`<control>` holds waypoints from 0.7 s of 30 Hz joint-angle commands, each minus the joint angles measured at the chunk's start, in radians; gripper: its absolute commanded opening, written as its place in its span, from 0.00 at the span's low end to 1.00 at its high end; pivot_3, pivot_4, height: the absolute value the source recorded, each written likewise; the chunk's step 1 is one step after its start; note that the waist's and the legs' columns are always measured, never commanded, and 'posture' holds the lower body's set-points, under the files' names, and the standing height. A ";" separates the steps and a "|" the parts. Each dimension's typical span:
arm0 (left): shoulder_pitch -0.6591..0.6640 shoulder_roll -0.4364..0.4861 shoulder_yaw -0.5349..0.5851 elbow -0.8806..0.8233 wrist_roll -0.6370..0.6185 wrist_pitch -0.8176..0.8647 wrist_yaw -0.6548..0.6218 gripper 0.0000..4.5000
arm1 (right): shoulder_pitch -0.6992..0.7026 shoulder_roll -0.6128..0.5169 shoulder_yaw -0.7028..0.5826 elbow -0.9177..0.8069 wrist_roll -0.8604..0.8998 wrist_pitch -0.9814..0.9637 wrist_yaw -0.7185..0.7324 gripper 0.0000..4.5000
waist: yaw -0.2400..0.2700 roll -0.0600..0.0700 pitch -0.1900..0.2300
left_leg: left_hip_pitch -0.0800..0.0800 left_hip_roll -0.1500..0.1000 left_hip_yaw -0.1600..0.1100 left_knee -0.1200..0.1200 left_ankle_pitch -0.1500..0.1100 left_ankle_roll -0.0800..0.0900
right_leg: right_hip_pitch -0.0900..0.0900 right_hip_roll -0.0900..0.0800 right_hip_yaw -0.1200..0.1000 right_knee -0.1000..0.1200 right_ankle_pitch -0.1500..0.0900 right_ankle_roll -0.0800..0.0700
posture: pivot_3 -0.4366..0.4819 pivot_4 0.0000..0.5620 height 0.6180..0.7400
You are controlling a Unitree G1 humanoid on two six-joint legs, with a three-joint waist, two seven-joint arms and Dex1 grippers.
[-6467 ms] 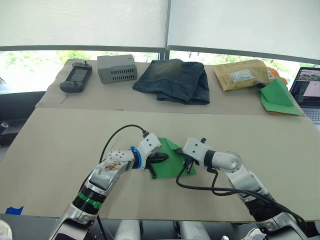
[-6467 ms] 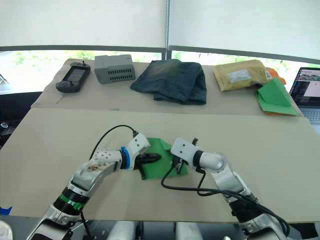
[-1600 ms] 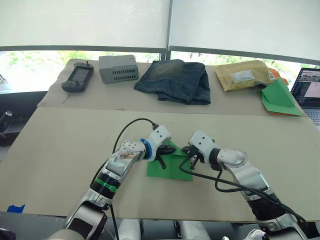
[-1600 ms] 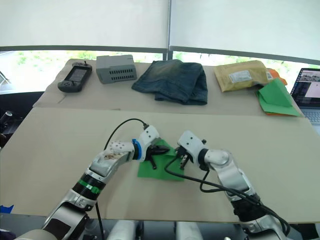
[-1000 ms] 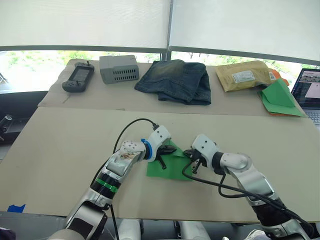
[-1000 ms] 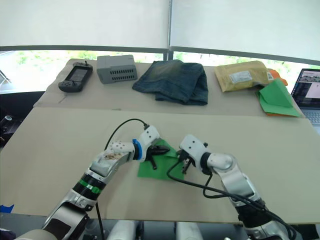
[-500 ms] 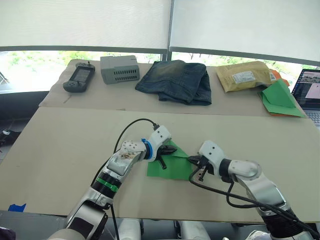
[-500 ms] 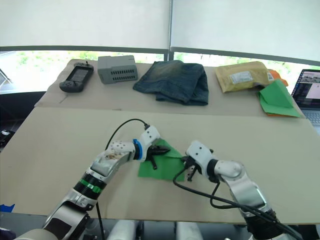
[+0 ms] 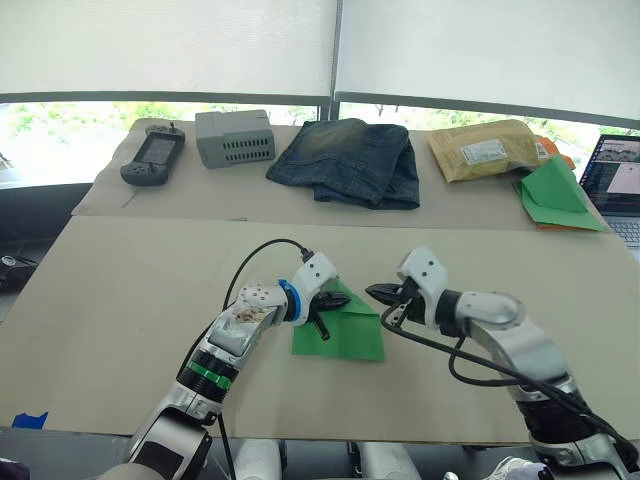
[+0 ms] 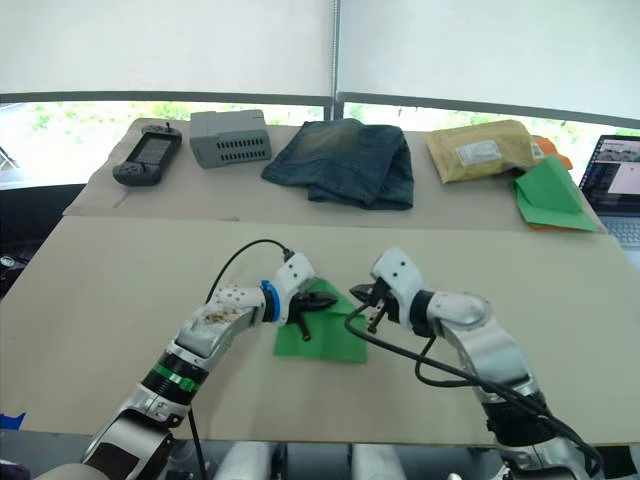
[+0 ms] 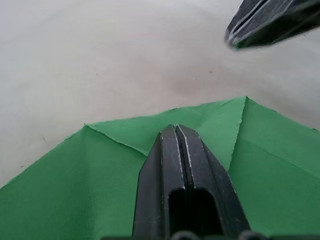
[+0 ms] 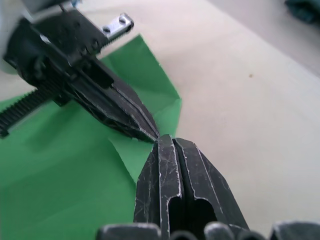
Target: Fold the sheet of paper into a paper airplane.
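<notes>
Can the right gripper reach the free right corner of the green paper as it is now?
Probably yes: the right gripper hangs beside the sheet of paper, and the left gripper presses further left.

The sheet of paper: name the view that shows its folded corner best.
The right wrist view: the sheet of paper shows its folded corner flap close up, beside the left gripper. The left wrist view shows creases partly hidden by that gripper; the eye views show the whole sheet flat on the table.
</notes>
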 commanded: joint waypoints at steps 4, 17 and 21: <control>0.019 0.006 -0.002 0.005 0.013 0.023 0.008 0.00 | 0.012 0.031 0.054 0.024 -0.038 -0.043 -0.027 0.01 | -0.001 0.000 0.000 | 0.000 0.000 0.000 0.000 0.000 0.000 | 0.000 0.000 0.000 0.000 0.000 0.000 | 0.48 0.27 1.00; -0.071 -0.104 0.008 0.087 0.030 0.023 0.072 0.00 | 0.047 0.043 0.115 0.033 -0.100 0.004 -0.063 0.01 | 0.000 0.000 0.000 | 0.001 0.000 0.000 0.001 0.000 0.000 | 0.002 0.000 0.000 0.001 0.000 0.001 | 0.48 0.27 1.00; -0.088 -0.123 -0.017 0.115 0.063 0.009 0.084 0.00 | 0.059 0.043 0.109 0.015 -0.097 0.017 -0.076 0.01 | -0.001 0.000 0.000 | 0.001 0.000 0.000 0.001 0.000 0.000 | 0.001 0.000 0.000 0.000 0.000 0.001 | 0.48 0.27 1.00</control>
